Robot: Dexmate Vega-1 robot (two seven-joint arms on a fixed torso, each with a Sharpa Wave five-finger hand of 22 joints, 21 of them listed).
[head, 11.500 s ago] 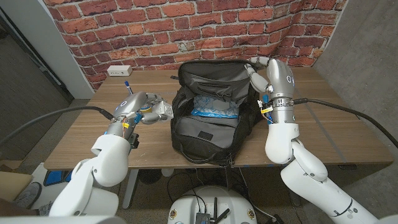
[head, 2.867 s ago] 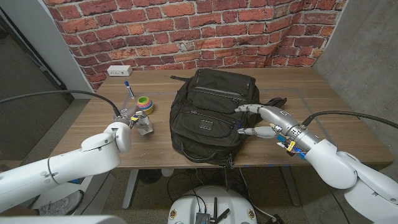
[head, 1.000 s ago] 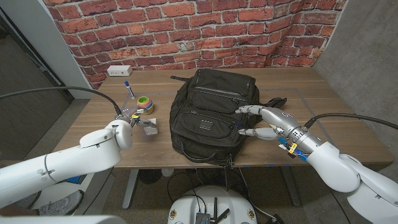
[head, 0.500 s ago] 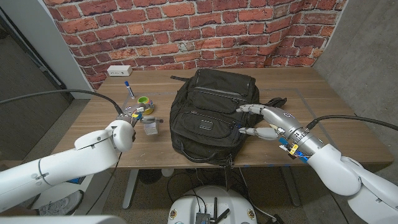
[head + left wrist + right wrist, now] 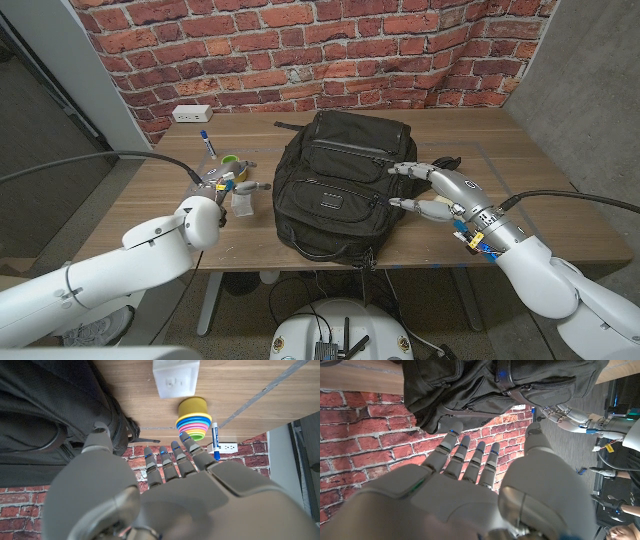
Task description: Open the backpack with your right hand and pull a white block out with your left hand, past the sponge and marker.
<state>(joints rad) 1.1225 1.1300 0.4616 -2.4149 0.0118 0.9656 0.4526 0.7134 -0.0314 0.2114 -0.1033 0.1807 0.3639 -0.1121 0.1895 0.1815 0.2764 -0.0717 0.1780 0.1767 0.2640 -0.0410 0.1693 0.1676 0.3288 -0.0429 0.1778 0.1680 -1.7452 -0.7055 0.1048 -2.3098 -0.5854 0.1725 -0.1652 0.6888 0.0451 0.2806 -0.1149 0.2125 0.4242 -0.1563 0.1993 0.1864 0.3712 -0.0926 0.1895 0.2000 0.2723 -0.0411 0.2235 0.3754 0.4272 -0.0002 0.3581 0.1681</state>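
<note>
The black backpack lies zipped closed in the middle of the table, also seen in the left wrist view and the right wrist view. A white block lies on the wood left of it. My left hand hovers at the block with fingers spread, holding nothing. My right hand is open just off the backpack's right side, fingertips pointing at it. A blue marker stands further back on the left.
A stack of coloured rings stands just behind the block. A white power outlet sits at the table's far left edge under the brick wall. Bare wood stretches right of the backpack.
The backpack, open 11.5 s ago, is closed. Over the last second my left hand has slid right to the block and spread its fingers. My right hand has drawn slightly off the backpack.
</note>
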